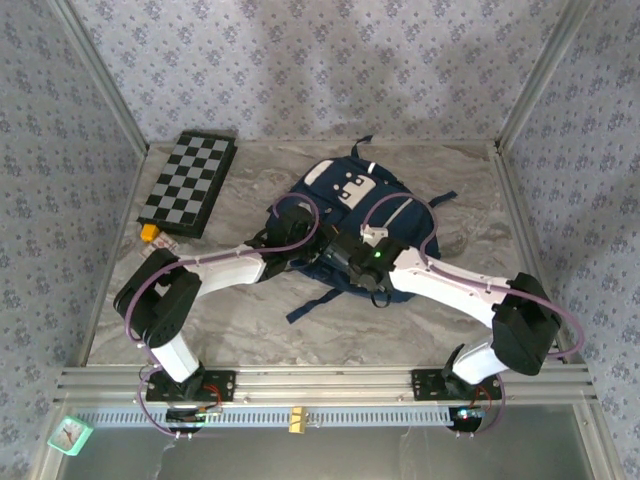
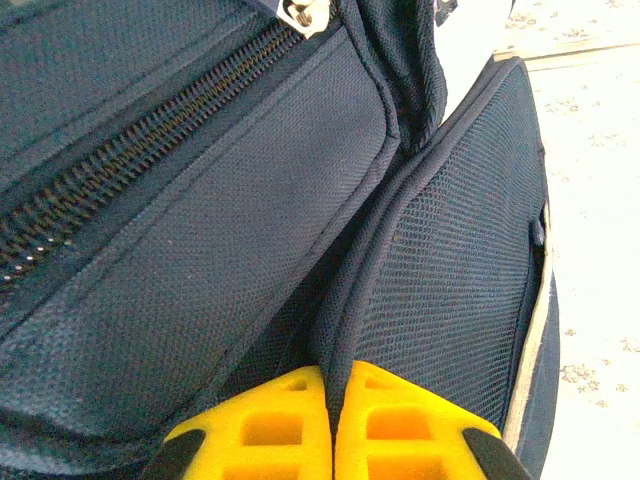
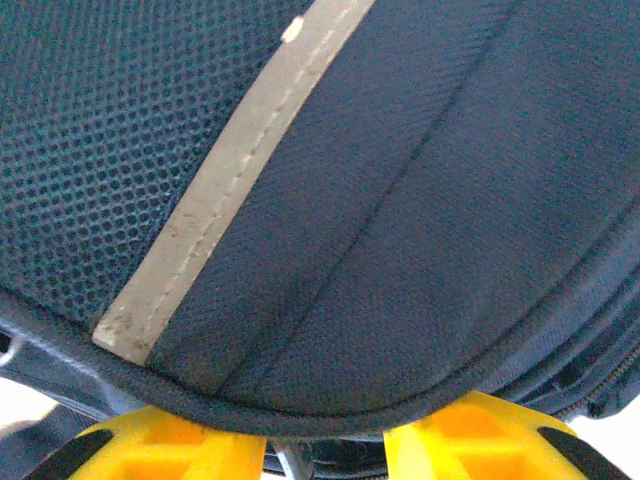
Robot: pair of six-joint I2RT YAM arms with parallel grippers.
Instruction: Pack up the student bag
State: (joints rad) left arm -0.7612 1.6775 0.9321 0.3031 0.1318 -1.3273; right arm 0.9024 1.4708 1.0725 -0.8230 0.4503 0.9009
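Marbled grey tabletop [image 1: 250, 320]; large navy-blue fabric backpack [image 1: 340, 205] likely soft, floppy: take piped seam [image 2: 345, 290]. Left gripper [image 2: 331, 385] clamped on seam; right gripper [image 3: 325, 440] apart.

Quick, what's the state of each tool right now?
Left tool: closed, pinching a seam of the large navy-blue fabric backpack.
Right tool: jaws apart at the backpack's edge; grip cannot be told.

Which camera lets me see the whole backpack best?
The top external view. There the student bag lies on the table, outline, white patches and straps showing. The left wrist view is a close-up of its zipper and navy fabric; the right wrist view, of its mesh and a pale strip.
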